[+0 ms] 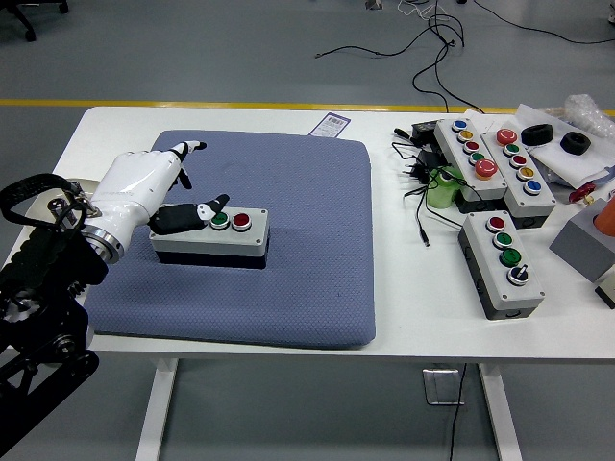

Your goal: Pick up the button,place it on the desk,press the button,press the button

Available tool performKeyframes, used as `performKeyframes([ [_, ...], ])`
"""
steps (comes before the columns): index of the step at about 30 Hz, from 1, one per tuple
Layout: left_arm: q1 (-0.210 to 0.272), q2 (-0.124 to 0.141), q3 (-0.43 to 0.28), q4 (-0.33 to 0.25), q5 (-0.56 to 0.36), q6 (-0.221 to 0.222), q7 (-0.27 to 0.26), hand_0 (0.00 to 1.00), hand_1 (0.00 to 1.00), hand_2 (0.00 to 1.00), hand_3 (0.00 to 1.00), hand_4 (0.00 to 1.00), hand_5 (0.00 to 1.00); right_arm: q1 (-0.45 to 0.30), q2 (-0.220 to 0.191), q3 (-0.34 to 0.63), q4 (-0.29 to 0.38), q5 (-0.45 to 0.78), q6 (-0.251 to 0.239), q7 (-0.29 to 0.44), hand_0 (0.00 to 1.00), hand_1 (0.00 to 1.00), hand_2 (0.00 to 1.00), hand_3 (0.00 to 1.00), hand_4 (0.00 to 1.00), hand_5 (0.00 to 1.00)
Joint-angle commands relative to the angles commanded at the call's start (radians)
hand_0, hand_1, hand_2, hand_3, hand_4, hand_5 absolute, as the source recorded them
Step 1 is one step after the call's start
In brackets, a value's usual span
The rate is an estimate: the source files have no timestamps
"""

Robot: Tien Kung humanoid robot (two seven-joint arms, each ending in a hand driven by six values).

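Note:
A grey four-button box [231, 237] lies on the blue mat [288, 269], left of its middle. Its second green button [219, 220] and red button [240, 222] show; the left end of its top is hidden under my left hand [197, 178]. That white hand has come in from the left and is still well above the box's left end. Its black thumb [197, 213] hangs above the box top, its tip in my view beside the green button. The other fingers [183, 151] are partly curled and holding nothing. The right arm is out of view.
On the white table [404, 317] right of the mat stand another grey button box [504, 264] and two longer ones [471, 154] at the back right, amid black cables [418, 178], a green object [444, 187] and black rolls [536, 134]. A paper label [332, 125] lies behind the mat.

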Motion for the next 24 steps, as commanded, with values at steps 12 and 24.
performKeyframes([
  [12, -0.008, -0.006, 0.056, 0.0, 0.001, -0.069, 0.039, 0.002, 0.002, 0.002, 0.711, 0.782, 0.998, -0.016, -0.012, -0.065, 0.0, 0.03, -0.012, -0.028, 0.662, 0.694, 0.774, 0.648, 0.338, 0.148],
  [24, -0.003, -0.013, 0.089, 0.018, 0.001, -0.071, 0.027, 0.005, 0.002, 0.002, 0.707, 0.784, 0.998, -0.021, -0.004, -0.061, 0.0, 0.015, -0.02, -0.044, 0.662, 0.693, 0.77, 0.653, 0.355, 0.17],
])
